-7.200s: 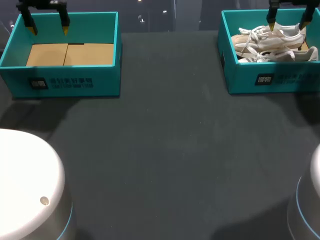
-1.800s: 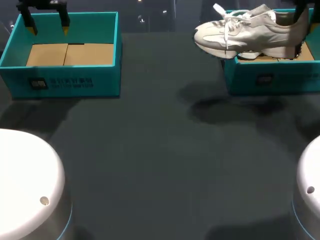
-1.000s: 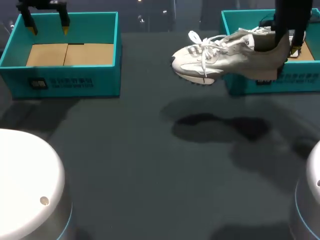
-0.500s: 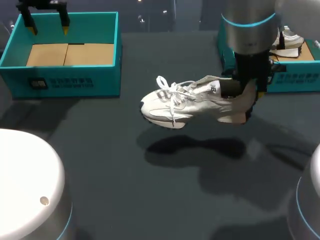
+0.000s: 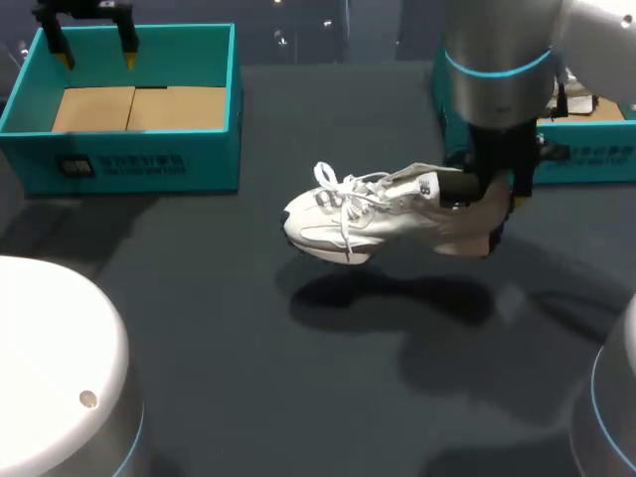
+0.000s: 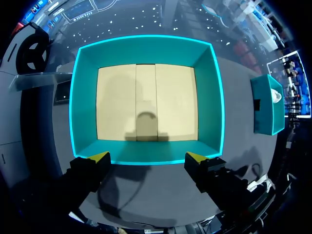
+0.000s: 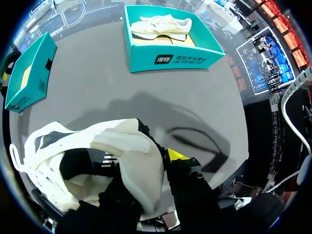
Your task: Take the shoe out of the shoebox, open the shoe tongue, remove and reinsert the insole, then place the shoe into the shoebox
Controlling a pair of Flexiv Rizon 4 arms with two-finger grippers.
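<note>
Head view, right pincer [image 5: 489, 204] pinching shoe [image 5: 368, 214], seemingly at heel, left pincer [image 5: 96, 58] spread over shoebox [image 5: 119, 164].

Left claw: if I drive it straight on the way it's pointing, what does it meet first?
Probably the cardboard floor of the empty teal box below the left claw. Its tips sit over the nearest wall, so they might clip that rim; depth is unclear.

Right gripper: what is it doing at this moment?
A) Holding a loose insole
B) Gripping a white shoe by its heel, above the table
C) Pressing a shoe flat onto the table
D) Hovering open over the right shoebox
B: the right gripper clamps the heel of the white shoe, which hangs above the table with its shadow below.
</note>
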